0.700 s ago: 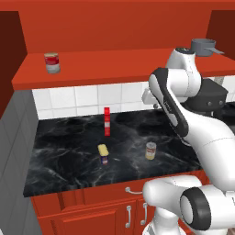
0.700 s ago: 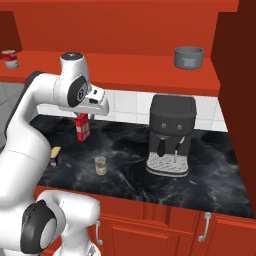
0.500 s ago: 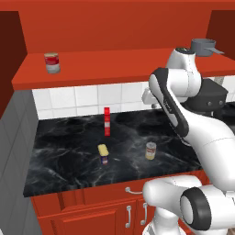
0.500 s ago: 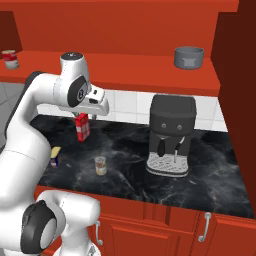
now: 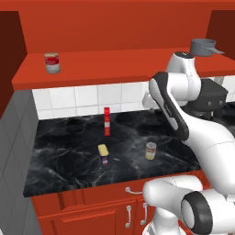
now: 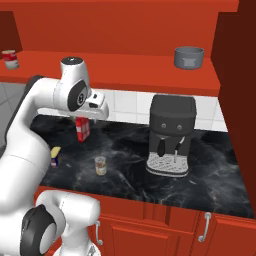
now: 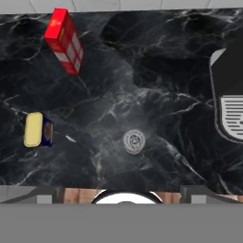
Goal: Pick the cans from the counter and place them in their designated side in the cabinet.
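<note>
Two cans lie on the black marble counter (image 5: 64,156). The round can (image 5: 150,150) (image 6: 100,165) with a yellow-green label stands upright; from above its silver lid (image 7: 134,141) sits near the middle of the hand view. The rectangular dark blue tin (image 5: 103,153) (image 6: 55,156) (image 7: 38,130) lies to its left. My gripper (image 5: 148,102) (image 6: 100,111) hangs high over the counter, pointing down, open and holding nothing. The red cabinet shelf (image 5: 101,69) runs above the white tiles.
A red-and-white round can (image 5: 52,62) (image 6: 10,59) stands on the shelf's left. A tall red-and-white box (image 5: 107,121) (image 6: 82,129) (image 7: 64,41) stands near the tiles. A black coffee machine (image 6: 171,135) (image 7: 230,99) occupies the counter's right, and a grey pot (image 6: 189,56) sits on the shelf above it.
</note>
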Robot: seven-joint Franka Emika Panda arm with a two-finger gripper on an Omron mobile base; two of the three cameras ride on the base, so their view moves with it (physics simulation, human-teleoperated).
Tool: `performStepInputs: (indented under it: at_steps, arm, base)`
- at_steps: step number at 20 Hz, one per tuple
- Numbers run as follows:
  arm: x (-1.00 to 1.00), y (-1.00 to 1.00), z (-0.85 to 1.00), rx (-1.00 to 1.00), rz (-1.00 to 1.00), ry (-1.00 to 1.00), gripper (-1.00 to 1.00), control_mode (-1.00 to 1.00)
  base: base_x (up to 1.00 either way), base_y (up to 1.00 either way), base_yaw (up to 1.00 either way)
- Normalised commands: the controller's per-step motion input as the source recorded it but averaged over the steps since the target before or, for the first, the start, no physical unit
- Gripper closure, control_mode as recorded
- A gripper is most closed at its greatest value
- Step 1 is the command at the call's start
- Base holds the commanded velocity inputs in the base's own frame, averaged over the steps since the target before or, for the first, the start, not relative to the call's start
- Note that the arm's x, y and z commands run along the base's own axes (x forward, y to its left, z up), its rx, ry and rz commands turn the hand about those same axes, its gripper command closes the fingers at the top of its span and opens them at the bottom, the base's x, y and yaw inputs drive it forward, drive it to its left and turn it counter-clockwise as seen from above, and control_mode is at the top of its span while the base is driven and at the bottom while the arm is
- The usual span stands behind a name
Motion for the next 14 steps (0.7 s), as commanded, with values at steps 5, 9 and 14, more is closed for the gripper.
performStepInputs:
  at_steps: [5, 9, 14]
  arm:
    - [-0.01, 0.01, -0.30, -0.05, 0.00, -0.01, -1.00, -1.00]
    - [0.00, 0.04, -0.26, -0.07, -0.01, -0.04, -1.00, -1.00]
    - [0.04, 0.01, -0.21, -0.05, -0.01, -0.01, -1.00, -1.00]
  base:
    - [0.00, 0.00, 0.00]
    - [0.00, 0.00, 0.00]
    - [0.00, 0.00, 0.00]
